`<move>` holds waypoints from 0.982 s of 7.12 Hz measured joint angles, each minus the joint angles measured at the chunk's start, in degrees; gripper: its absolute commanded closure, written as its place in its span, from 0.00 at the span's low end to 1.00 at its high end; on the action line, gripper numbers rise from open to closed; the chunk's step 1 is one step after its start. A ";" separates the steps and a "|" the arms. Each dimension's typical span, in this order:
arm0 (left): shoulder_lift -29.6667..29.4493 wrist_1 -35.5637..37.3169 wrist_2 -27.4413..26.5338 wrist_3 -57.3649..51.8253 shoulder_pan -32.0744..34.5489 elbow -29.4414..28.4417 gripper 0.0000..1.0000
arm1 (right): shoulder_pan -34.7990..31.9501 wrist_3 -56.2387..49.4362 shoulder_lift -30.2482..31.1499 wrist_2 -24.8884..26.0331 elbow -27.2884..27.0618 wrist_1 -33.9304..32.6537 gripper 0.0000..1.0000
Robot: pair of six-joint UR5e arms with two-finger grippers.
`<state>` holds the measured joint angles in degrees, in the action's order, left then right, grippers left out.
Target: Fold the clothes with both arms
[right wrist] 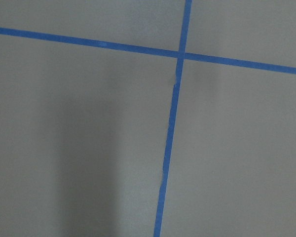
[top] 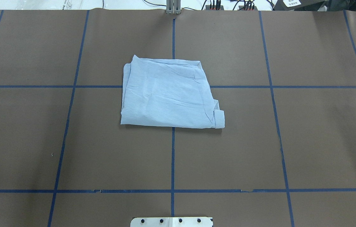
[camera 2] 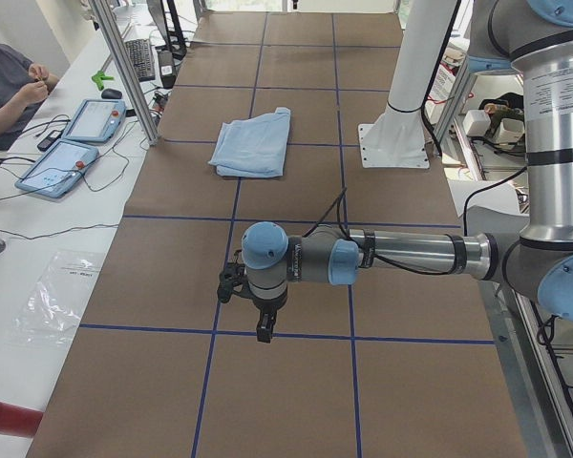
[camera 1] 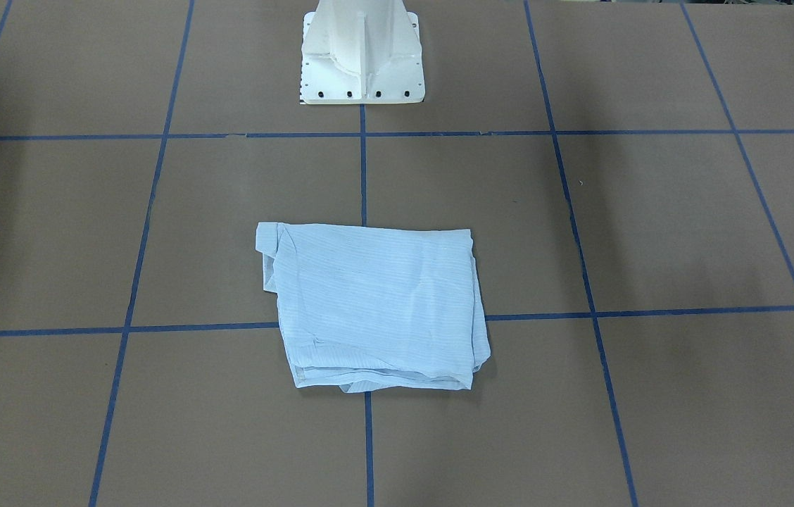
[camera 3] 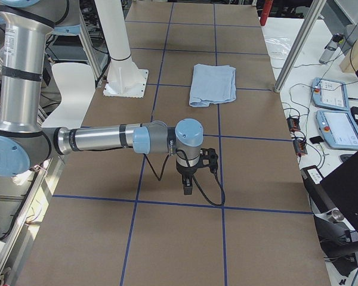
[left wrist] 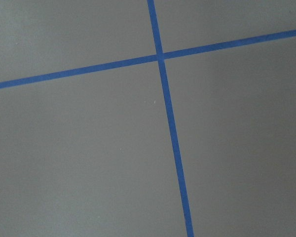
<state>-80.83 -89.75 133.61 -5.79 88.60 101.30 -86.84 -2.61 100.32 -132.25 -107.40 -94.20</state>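
- Nearest the side cameras, the left arm and the right arm reach out low over the bare table at opposite ends. The left gripper and right gripper point down. I cannot tell whether either claw is open or closed.
- Both wrist views show only brown surface and a crossing of blue tape, with nothing held in sight.
- Farther in, the shirt lies mid-table as a flat folded packet over a tape crossing. It is well apart from both arms and out in front of the pedestal.
- The folding looks nearly or fully done. A cuff pokes out at one corner, and the layers at the edge away from the robot sit uneven. For a tidy-up, pinch both corners of one edge, lift low and move the arms in step.
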 measured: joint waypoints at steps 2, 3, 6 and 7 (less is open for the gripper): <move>-0.11 0.61 0.17 -0.09 0.04 0.44 0.00 | 0.01 -0.03 0.04 0.06 0.02 0.02 0.00; -0.11 0.55 0.21 -0.28 0.03 0.99 0.00 | 0.05 -0.03 0.04 0.11 0.06 0.04 0.00; 0.25 0.72 -0.18 -0.59 -0.07 3.14 0.00 | 0.09 -0.03 -0.03 0.13 0.05 0.07 0.00; 0.29 0.73 -0.24 -0.57 -0.09 3.39 0.00 | 0.09 -0.03 -0.04 0.09 0.03 0.07 0.00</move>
<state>-80.54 -89.03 133.37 -6.35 88.51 104.69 -86.75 -2.64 100.28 -132.16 -107.37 -94.13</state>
